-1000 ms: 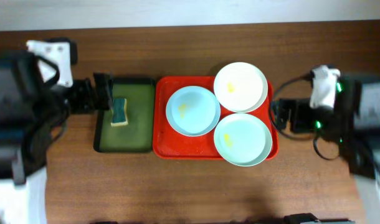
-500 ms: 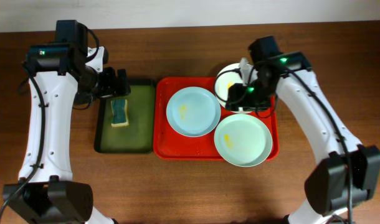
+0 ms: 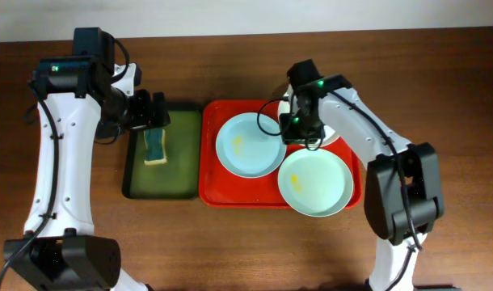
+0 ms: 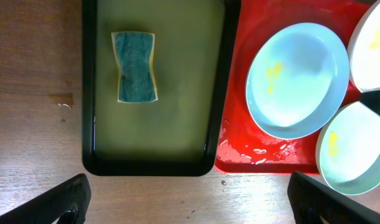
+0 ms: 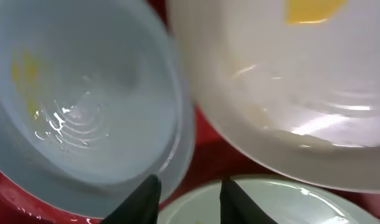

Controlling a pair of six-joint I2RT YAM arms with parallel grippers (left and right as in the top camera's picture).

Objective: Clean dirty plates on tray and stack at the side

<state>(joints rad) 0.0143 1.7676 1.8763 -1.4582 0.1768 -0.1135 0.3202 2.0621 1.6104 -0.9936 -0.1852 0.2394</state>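
Large bright red rectangular plastic tray sits mid-table on the brown wooden tabletop; all three plates lie inside it, none stacked at the side; round pale blue plate on the tray's left half, a small yellow smear left of its centre; round white plate at the tray's far right corner, largely under the right arm from overhead, a yellow smear left of its centre; second pale blue-green plate at the near right, its rim reaching the tray's edge, a yellow smear on its left side; the three rims crowd close together near the tray's middle. Right gripper is down at that meeting point; its fingers stand a narrow gap apart, the left one right against the pale blue plate's rim; cannot tell whether anything is actually pinched between them. Narrow dark green tray with a black rim lies just left of the red tray, edges touching or nearly so; a green-topped, yellow-sided sponge rests flat in its far half. Left gripper hangs above the far end of the green tray, jaws spread wide, nothing between them, well clear of the sponge.
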